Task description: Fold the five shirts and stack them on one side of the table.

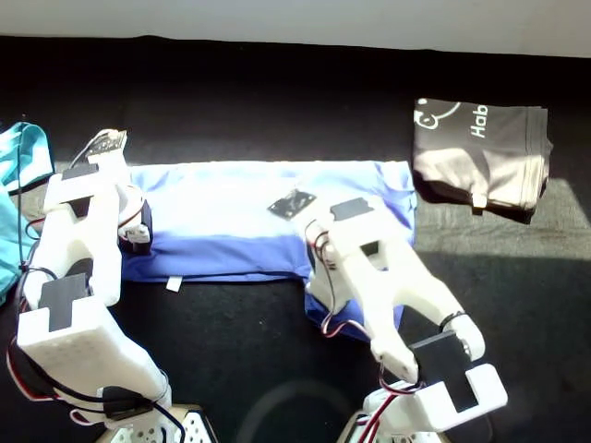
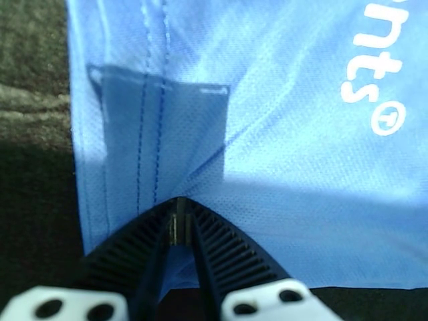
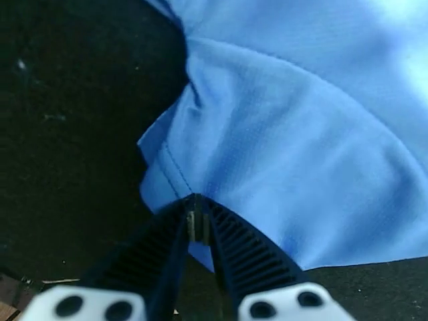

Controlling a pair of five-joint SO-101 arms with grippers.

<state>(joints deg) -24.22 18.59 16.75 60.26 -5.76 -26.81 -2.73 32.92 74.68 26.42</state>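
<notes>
Blue shirt: we see it spread flat on the desk.
Left jaws: closed on its hem.
Right jaws: closed on its edge.
Folded shirt: close beside the blue one.

Black table, pale strip along its far edge, sunlit patch at one side

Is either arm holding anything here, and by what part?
Both hold the blue shirt. The left gripper pinches its stitched hem edge, and the right gripper pinches a seamed edge by a corner.
</notes>
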